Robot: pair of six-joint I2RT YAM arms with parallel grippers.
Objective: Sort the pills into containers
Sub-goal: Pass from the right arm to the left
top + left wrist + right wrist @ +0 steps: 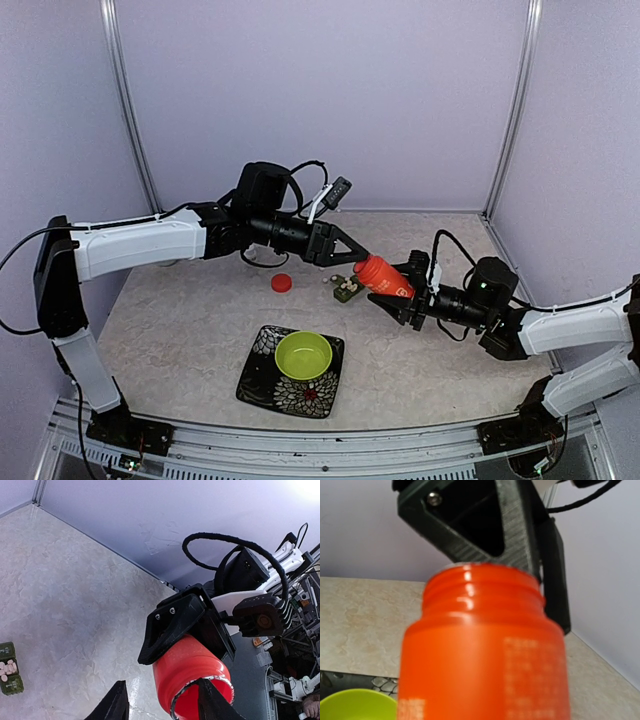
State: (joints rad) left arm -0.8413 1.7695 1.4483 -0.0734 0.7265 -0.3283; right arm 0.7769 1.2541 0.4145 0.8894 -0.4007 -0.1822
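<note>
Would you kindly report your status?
Right hand holding orange bottle, uncapped, tilted. Left hand open at its mouth. Pillbox beneath, pills inside. Nothing blocking.

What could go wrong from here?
The uncapped bottle, tilted in the right end effector, may spill whatever it holds past the pillbox onto the table. The left end effector, at the bottle's mouth, could knock it loose.

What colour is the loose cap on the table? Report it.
The cap is red; top external view.
</note>
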